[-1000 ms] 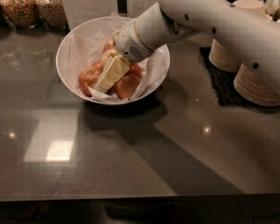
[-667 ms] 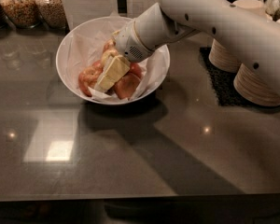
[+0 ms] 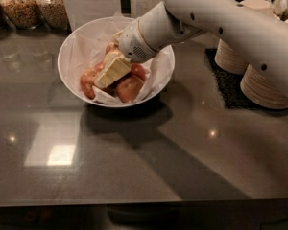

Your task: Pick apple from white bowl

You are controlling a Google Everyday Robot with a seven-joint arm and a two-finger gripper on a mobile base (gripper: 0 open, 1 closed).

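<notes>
The white bowl, lined with crumpled white paper, stands on the dark counter at the upper left of the camera view. Several apples lie in it. A paler yellowish apple lies at the centre, with redder apples around it. My gripper reaches down into the bowl from the right and is closing on an apple. The white arm covers the bowl's back right rim.
Glass jars of grains stand at the back left. A white box stands behind the bowl. Stacks of beige disposable bowls sit on a dark mat at the right. The counter's front edge runs along the bottom.
</notes>
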